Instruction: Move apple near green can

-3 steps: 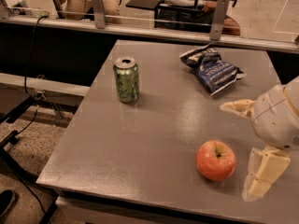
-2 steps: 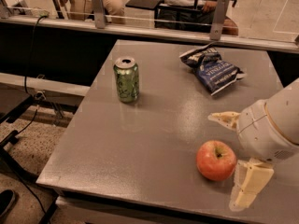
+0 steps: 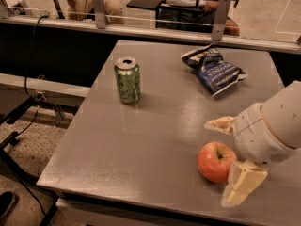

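Observation:
The apple [image 3: 216, 161], red-orange with a dark stem dimple, sits on the grey table [image 3: 141, 140] near the front right. The green can [image 3: 127, 80] stands upright at the table's left middle, well apart from the apple. My gripper [image 3: 228, 158] is open at the right, with one pale finger [image 3: 219, 124] behind the apple and the other [image 3: 242, 183] in front of it at its right side. The apple lies partly between the fingers; contact is not clear.
A dark blue chip bag [image 3: 214, 68] lies at the back right of the table. A railing with posts [image 3: 99, 7] runs behind the table. The table's front edge [image 3: 141, 201] is close to the apple. Cables lie on the floor at left.
My gripper has moved left toward the apple, so its fingers now straddle the apple's right side. The apple and can have not moved.

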{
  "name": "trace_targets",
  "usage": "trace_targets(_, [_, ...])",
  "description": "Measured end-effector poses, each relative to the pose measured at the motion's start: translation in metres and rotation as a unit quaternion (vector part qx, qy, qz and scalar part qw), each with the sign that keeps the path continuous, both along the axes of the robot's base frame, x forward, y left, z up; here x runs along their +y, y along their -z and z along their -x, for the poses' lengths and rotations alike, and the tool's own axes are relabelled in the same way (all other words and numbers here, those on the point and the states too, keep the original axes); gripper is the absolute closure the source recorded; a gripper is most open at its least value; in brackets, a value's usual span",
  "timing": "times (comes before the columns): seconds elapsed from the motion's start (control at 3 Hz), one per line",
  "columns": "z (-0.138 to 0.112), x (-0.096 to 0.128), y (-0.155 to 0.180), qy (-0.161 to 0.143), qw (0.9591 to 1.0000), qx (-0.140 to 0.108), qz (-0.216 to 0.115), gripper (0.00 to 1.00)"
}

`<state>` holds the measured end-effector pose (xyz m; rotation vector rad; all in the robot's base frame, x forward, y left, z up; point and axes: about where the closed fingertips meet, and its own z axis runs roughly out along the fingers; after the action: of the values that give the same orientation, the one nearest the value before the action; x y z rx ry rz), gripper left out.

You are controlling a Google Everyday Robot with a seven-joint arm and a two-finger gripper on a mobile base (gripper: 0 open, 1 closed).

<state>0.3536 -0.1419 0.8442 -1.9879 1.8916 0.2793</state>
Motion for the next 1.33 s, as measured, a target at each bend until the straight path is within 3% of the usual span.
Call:
trace_targets(0.33, [-0.002, -0.003, -0.001, 0.003, 1.0000, 0.001, 0.001, 0.46])
trace_targets(0.67, [-0.005, -0.004, -0.005, 0.005, 1.0000, 0.003, 0.003, 0.69])
trace_targets(1.0, [-0.036, 0.010, -0.030, 0.014, 0.9999, -0.002, 0.008, 0.99])
trace_targets(1.33, [-0.062, 0.032, -0.046, 0.026, 0.9996, -0.006, 0.007, 1.00])
